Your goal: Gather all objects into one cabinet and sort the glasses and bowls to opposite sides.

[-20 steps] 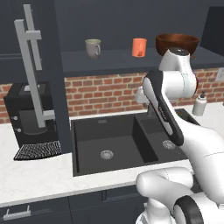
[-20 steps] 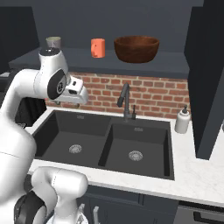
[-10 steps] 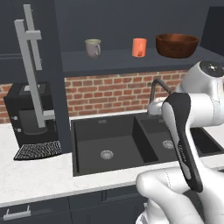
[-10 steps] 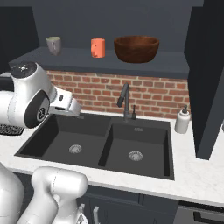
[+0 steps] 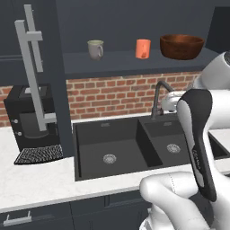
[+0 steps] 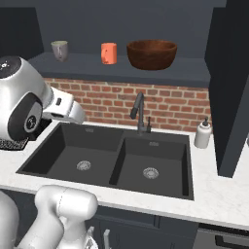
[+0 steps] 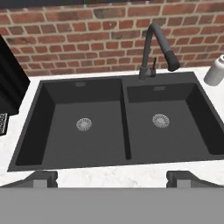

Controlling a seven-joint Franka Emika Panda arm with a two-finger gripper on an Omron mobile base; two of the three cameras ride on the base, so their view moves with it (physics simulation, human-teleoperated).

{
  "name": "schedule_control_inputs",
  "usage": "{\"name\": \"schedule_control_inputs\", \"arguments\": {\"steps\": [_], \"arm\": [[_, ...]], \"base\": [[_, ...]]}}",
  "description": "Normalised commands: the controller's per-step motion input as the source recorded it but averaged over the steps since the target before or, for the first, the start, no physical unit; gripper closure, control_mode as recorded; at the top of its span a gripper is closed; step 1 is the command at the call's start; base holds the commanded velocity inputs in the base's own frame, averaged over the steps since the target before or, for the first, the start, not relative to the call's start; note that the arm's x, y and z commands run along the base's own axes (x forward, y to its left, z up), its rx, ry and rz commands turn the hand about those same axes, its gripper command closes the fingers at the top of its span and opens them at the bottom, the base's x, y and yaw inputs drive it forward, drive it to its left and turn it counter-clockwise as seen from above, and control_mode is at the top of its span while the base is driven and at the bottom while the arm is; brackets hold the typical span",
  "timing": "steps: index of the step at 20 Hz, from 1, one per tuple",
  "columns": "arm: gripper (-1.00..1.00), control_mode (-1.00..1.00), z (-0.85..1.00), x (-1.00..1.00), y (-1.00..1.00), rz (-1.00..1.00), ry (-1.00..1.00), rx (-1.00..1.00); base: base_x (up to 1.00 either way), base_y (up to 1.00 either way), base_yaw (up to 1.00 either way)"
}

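so your empty, wide-open pincer faces the sink; the glossy dark brown bowl sits upper right, above it.

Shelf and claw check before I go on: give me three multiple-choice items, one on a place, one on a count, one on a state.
1. Where does the dark brown bowl sit relative to the orange mug?
A. To its right in both base views
B. In the sink
C. Between the two mugs

2. How many mugs stand on the shelf?
A. One
B. Two
C. Four

3. How is the claw?
A. Shut on a mug
B. Shut, empty
C. Open, empty

Answers:
1 A: the bowl ends the row, past the orange mug.
2 B: the grey-green mug and the orange one are the mugs there.
3 C: in the hand view the fingertips stand wide apart over the sink with nothing between them.
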Motion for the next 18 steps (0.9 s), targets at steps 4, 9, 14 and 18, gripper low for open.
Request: {"name": "schedule_control_inputs", "arguments": {"steps": [4,9,14,18], "arm": [[-1.0,-1.0,0.26,-0.43,-0.17,-0.03,0.0,0.0],[-1.0,-1.0,0.0,-0.49,-0.02,0.0,0.0,0.0],[-1.0,-1.0,-0.15,-0.38,0.0,0.0,0.0,0.0],[-1.0,-1.0,-0.02,-0.04,0.0,0.0,0.0,0.0]], "base": [[0.0,0.0,0.0],[0.0,0.0,0.0],[0.0,0.0,0.0],[0.0,0.0,0.0]]}}
